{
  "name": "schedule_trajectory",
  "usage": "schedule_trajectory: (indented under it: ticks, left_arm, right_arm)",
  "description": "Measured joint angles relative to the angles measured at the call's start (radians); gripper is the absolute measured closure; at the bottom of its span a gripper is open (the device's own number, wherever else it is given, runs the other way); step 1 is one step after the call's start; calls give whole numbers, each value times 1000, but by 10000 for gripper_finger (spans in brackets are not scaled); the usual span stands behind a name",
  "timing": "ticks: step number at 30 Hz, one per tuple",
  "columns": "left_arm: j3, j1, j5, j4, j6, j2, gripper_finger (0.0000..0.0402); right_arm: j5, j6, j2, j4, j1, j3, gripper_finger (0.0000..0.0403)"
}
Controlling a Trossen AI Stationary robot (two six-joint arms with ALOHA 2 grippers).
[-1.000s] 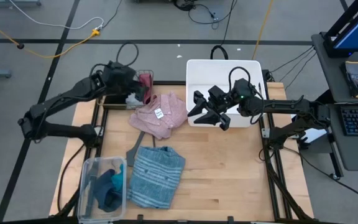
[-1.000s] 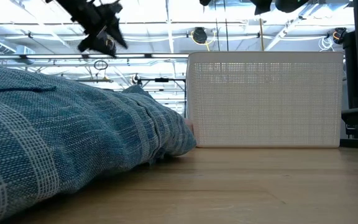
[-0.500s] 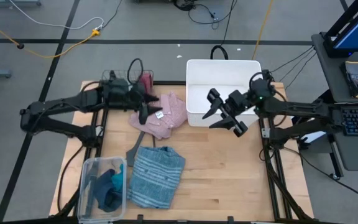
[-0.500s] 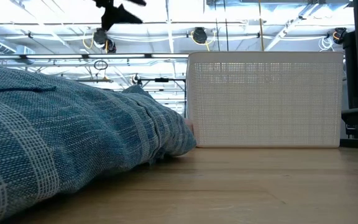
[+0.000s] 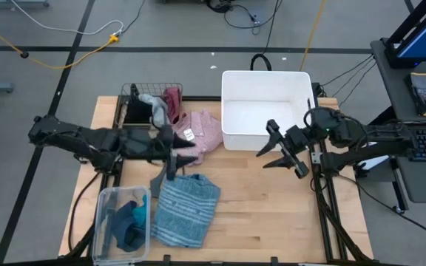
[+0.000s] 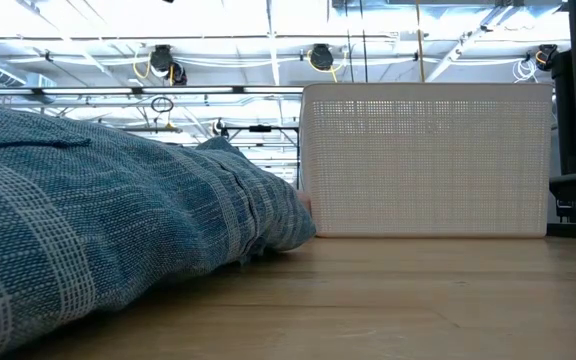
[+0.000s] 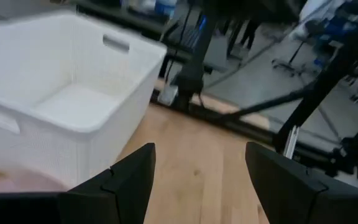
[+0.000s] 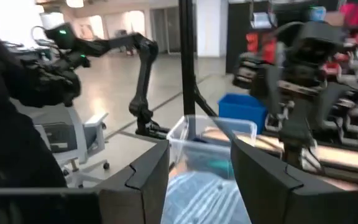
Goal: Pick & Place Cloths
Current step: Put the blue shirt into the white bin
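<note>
1. Nearest edge of the table: the clear bin [image 5: 122, 222] holds the small teal and dark blue pieces. The blue striped cloth [image 5: 187, 207] lies flat just beside it and fills the foreground of the low view [image 6: 98, 220]. No gripper is near either one.
2. Mid-table, left: the left gripper [image 5: 177, 151] is above the boundary between the pink shirt [image 5: 198, 134] and the blue striped cloth. In the left wrist view its fingers [image 7: 129, 180] stand apart with nothing between them. State: open and empty.
3. Mid-table, right: the right gripper [image 5: 285, 150] is just in front of the white basket [image 5: 265, 77], over bare wood. Its fingers [image 8: 148, 174] are spread and hold nothing.
4. Far side: the wire basket [image 5: 148, 100] contains maroon, grey and black cloths. The white basket appears empty.
5. Step in hand, as judged: approach for a pick; neither arm carries a cloth.
6. Next move, as judged: lower the left gripper onto a fold of the blue striped cloth, close on fabric only, then lift clear before transfer. Avoid the grey hanger [image 5: 159, 177] beneath the cloths.
</note>
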Motion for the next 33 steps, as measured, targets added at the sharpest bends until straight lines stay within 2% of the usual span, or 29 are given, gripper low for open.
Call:
schedule_trajectory:
  ticks: [5, 9, 12, 20, 28, 30, 33]
  left_arm:
    - [0, -107, -104, 56, -45, 61, 147]
    - [-1, -168, -150, 108, -90, 120, 147]
    - [-1, -206, -179, 117, -152, 153, 147]
    - [-1, -271, -186, 122, -434, 226, 147]
    - [2, -309, -76, 110, -708, 330, 147]
    - [36, -308, -51, 54, -748, 359, 147]
    - [136, -306, -23, -139, -792, 401, 147]
  right_arm:
    - [154, -28, -61, -137, 44, 0, 239]
    - [295, -50, -111, -244, 73, 0, 239]
    - [346, -49, -144, -304, 94, 0, 239]
    - [352, -48, -186, -326, 140, 0, 239]
    - [349, -48, -182, -327, 158, 0, 239]
    - [349, -48, -182, -328, 158, 0, 239]
    - [348, -48, -182, -329, 158, 0, 239]
